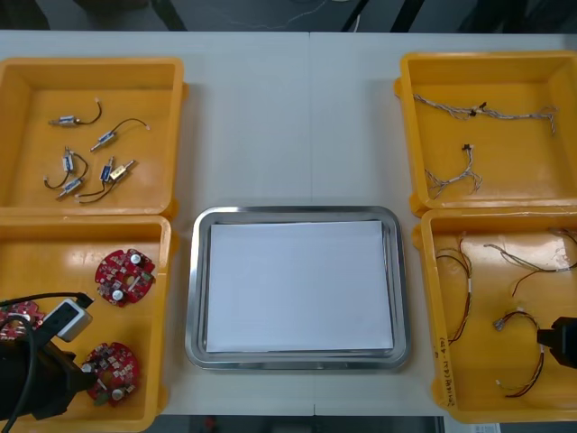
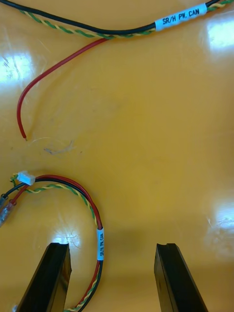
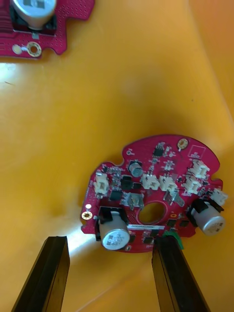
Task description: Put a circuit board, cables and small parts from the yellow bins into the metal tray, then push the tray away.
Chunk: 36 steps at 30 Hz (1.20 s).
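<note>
Left gripper [image 3: 109,240] is wide open, low in the near-left yellow plastic bin [image 1: 164,307], with a round red circuit board [image 3: 168,163] lying flat at its fingertips. Right gripper [image 2: 112,246] is wide open in the near-right yellow bin [image 1: 435,316], over a looped red, yellow and black cable [image 2: 99,241]. The shiny metal tray [image 1: 192,298], white inside, sits between the bins near the table's front edge

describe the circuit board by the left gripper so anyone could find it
On the robot's left, take the yellow bin nearest the robot, holding round red circuit boards. The board is the one closest to that bin's near edge, by the open left gripper; the other boards lie farther back.
</note>
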### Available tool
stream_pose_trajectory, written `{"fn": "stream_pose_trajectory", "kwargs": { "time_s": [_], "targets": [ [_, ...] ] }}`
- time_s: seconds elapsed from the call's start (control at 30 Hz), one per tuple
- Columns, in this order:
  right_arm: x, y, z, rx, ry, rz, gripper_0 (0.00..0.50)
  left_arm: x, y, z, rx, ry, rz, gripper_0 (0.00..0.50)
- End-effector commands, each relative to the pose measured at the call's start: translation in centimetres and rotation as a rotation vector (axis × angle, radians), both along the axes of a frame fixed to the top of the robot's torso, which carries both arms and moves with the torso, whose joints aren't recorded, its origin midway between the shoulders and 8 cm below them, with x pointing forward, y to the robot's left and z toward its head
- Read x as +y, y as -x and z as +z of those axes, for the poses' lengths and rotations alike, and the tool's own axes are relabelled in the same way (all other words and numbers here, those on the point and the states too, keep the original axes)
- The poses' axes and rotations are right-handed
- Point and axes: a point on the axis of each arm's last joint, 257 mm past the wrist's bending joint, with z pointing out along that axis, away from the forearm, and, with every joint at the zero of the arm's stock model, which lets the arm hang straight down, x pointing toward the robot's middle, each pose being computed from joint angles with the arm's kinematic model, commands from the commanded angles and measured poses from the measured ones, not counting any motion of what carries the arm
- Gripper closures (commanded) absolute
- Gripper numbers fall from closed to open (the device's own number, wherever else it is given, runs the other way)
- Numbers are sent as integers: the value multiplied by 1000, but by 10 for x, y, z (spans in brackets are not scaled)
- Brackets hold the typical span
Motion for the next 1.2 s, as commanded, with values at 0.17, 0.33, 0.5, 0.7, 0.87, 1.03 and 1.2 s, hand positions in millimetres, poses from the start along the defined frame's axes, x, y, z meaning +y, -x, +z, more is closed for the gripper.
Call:
{"fn": "stream_pose_trajectory", "kwargs": {
  "time_s": [0.17, 0.33, 0.5, 0.7, 0.87, 1.03, 1.2],
  "targets": [
    [8, 2, -11, 12, 49, 63, 0, 6, -17, 4, -33, -56, -83, 0],
    [8, -3, -14, 14, 65, 69, 0, 7, -15, 3, -29, -60, -85, 0],
    [7, -10, -15, 8, 83, 71, 0, 11, -14, 0, -22, -65, -78, 0],
    [10, -14, -16, -1, 87, 68, 0, 11, -14, -1, -22, -63, -76, 0],
    [10, -17, -22, -15, 98, 69, 0, 10, -13, -2, -19, -62, -78, 0],
    [15, -15, -27, -13, 78, 50, 0, 6, -13, -4, -18, -57, -82, 0],
    [16, -14, -31, -15, 81, 33, 0, 5, -15, -3, -22, -55, -83, 44]
  ]
}}
